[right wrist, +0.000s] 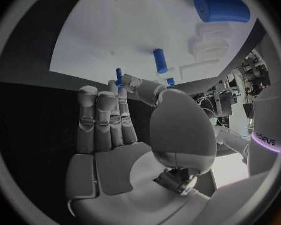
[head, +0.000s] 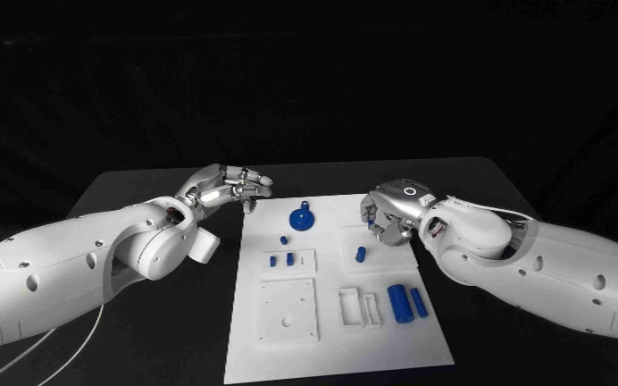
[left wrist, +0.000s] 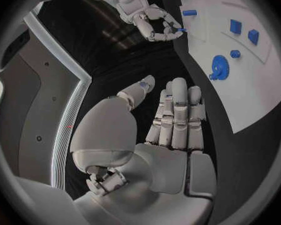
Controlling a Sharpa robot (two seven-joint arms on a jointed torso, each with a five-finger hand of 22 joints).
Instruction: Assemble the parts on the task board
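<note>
We see the white task board lying in the middle of the black tabletop, with both arms reaching in over its far end.

Our right hand hovers over the board's far right part. In the right wrist view its thumb and a finger pinch a small blue pin, so this hand grips that part; the other fingers stand straight and close together. Just below the hand in the head view, a short blue peg lies on the board.

Our left hand sits at the board's far left corner, above the tabletop beside the edge. Its fingers are extended side by side with the thumb apart, and it holds nothing.

A round blue disc with a small tab rests near the far middle of the board, between the two hands. Closer in, two small blue blocks sit on a raised white plate, with a tiny blue knob just beyond them. On the near right, two blue cylinders lie side by side next to white rectangular frames. A square white plate occupies the near left.
</note>
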